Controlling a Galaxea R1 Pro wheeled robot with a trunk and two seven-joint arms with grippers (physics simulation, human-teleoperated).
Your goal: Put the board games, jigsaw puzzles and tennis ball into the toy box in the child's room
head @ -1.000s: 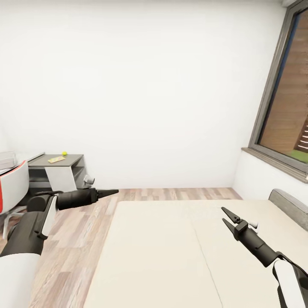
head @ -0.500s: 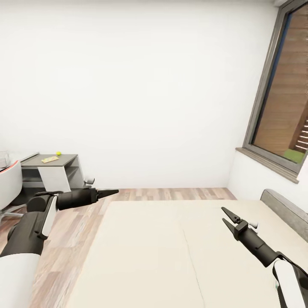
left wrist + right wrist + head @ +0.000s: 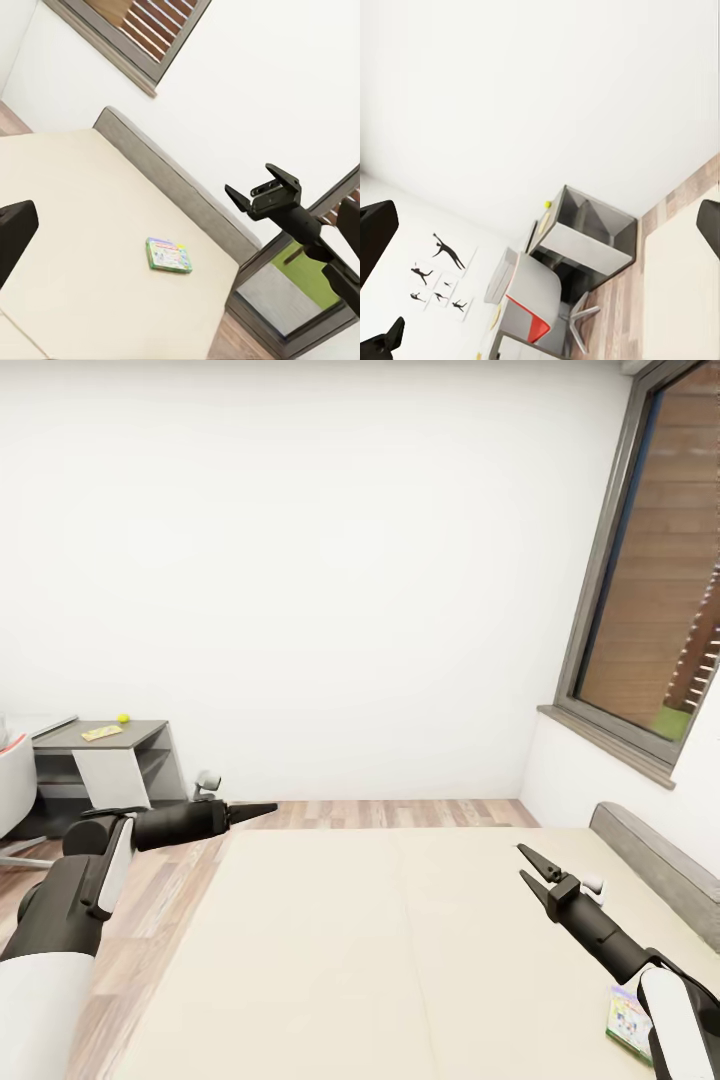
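Everything in the head view has slid leftward compared with a second ago, which means the camera has turned right; the desk sits nearer the left edge and more of the window and headboard show. A board game [image 3: 628,1023] has come into sight at the lower right, partly hidden behind the right arm.

The bed [image 3: 380,950] spreads across the lower part of the view, its cream mattress bare apart from that box. From the left wrist view the board game [image 3: 169,255] lies flat near the headboard-side edge of the bed, cover up, a white-green rectangle. Its long axis runs roughly along the headboard [image 3: 172,187], not across it.

The left gripper [image 3: 262,810] hangs over the foot-side corner of the bed; whether its fingers are apart I cannot tell. The right gripper [image 3: 530,867] hovers over the mattress with its two fingers spread and nothing between them.

On the far dark wing of the table [image 3: 145,735] sit the tennis ball [image 3: 123,717] and a thin flat board [image 3: 102,733], likely a puzzle. A white and red chair [image 3: 529,300] stands by it.

The step in hand seems to be reaching the game box. Done well, the base would close in until the box sits clear ahead of the right arm, then the fingers would straddle its short side.
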